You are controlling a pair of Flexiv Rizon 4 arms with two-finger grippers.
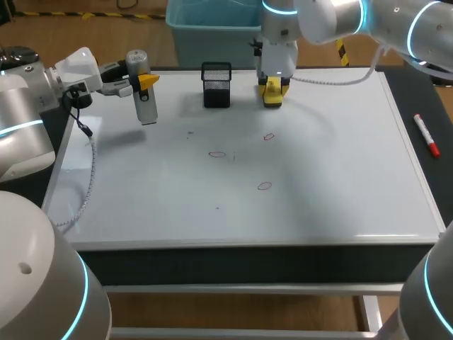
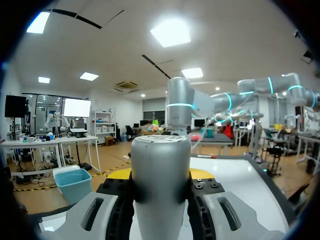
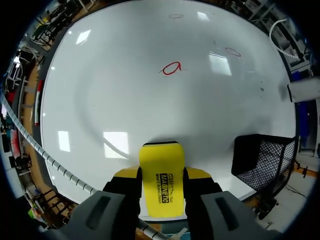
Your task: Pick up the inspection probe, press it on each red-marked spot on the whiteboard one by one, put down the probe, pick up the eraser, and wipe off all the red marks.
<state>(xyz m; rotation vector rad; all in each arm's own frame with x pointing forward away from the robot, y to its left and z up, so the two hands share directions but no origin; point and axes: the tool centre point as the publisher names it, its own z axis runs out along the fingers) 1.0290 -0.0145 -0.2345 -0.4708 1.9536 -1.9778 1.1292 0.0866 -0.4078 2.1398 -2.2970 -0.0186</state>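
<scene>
The grey cylindrical probe [image 1: 144,95] hangs upright over the whiteboard's [image 1: 340,177] rear left, and my left gripper [image 1: 146,81] is shut on it. In the left wrist view the probe [image 2: 161,190] fills the space between the fingers of my left gripper [image 2: 161,175]. At the board's rear edge, my right gripper [image 1: 272,91] points down with its fingers on both sides of the yellow eraser [image 3: 161,185]. Three red circles are drawn mid-board: one left [image 1: 217,154], one right [image 1: 269,137], one nearer the front [image 1: 264,186]. From the right gripper [image 3: 161,173], a red circle [image 3: 171,68] lies ahead.
A black mesh holder [image 1: 216,85] stands at the rear, just left of the right gripper, and appears beside that gripper's fingers as the mesh holder [image 3: 262,160]. A red marker [image 1: 427,134] lies beside the board's right edge.
</scene>
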